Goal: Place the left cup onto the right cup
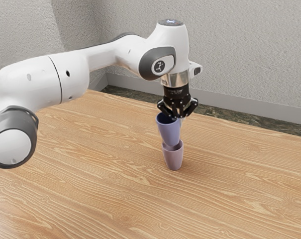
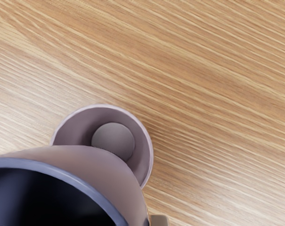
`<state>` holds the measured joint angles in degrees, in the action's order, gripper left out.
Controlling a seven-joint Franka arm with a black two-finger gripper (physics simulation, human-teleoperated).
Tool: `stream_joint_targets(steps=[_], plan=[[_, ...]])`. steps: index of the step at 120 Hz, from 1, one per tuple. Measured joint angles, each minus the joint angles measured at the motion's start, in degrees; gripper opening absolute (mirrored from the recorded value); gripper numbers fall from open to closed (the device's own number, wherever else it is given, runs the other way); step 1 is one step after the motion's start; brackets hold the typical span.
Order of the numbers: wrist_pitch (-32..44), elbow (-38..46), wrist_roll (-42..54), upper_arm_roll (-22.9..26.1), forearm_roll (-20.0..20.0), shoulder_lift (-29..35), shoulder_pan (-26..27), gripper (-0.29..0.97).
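Pinching the rim wall of the tapered blue-violet plastic cup [image 1: 168, 130], the black two-finger hand [image 1: 177, 114] is holding it at frame centre, base at the mouth of the mauve tapered cup [image 1: 173, 158] on the wooden counter [image 1: 90, 189]. Probably light, rigid and slick; the rim grip is looking adequate.

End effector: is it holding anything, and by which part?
The upper cup, gripped at its rim by the end effector, above the lower cup.

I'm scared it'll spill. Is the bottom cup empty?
Empty. Looking into the bottom cup, its bare floor shows; the gripper holds the top cup over it.
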<state>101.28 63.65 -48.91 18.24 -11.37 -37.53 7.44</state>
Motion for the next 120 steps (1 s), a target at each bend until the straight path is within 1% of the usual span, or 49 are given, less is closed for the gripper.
stream_joint_targets(steps=[27, 120], plan=[[0.2, -1.7, 0.2, -0.1, -0.1, -1.3, -0.1, -0.10], [1.8, -1.7, 0.6, -0.1, -0.1, -3.1, -0.7, -0.10]])
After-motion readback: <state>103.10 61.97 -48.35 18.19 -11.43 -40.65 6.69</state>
